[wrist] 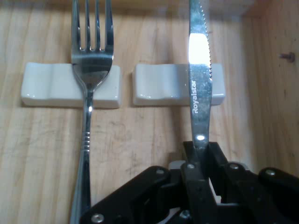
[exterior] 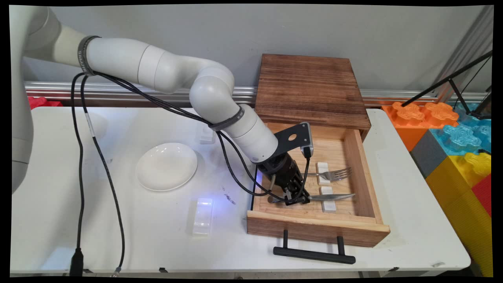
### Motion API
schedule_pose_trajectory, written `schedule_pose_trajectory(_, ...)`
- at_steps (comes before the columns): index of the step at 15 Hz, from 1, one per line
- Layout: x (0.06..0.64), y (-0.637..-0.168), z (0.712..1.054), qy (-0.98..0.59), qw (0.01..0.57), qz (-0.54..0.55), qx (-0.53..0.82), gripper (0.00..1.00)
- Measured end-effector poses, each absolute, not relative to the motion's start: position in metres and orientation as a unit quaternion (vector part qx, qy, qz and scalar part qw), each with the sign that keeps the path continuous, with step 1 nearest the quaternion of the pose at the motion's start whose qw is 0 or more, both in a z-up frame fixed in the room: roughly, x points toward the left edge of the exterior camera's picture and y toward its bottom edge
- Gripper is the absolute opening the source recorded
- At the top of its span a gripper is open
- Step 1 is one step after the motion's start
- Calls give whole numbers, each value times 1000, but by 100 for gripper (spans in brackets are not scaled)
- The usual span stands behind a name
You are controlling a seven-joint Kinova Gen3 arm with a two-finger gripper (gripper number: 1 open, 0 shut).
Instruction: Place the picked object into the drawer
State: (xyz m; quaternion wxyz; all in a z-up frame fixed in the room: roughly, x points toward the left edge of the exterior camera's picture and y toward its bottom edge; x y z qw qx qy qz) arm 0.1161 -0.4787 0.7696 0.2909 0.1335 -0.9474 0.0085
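Main view: we look down across the white table (exterior: 165, 232) toward the wall. Hand view: close, along the gripper (wrist: 201, 154) into the drawer (exterior: 314, 226). Both share knife (wrist: 198, 79) and fork (wrist: 91, 60).

Shiny metal knife (wrist: 200, 88), glossy seemingly ceramic rests (wrist: 159, 85), matt wooden drawer (exterior: 359, 165).

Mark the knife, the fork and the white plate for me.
knife (wrist: 198, 70): hand view, on the blade above its rest.
fork (wrist: 92, 70): hand view, at the base of the tines.
plate (exterior: 166, 166): main view, its centre.
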Motion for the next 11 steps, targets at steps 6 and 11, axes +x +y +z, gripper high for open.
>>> schedule_pose_trajectory(6,116,-479,767,-947,300,7,116,100)
schedule_pose_trajectory(11,118,-479,772,-945,306,7,111,100)
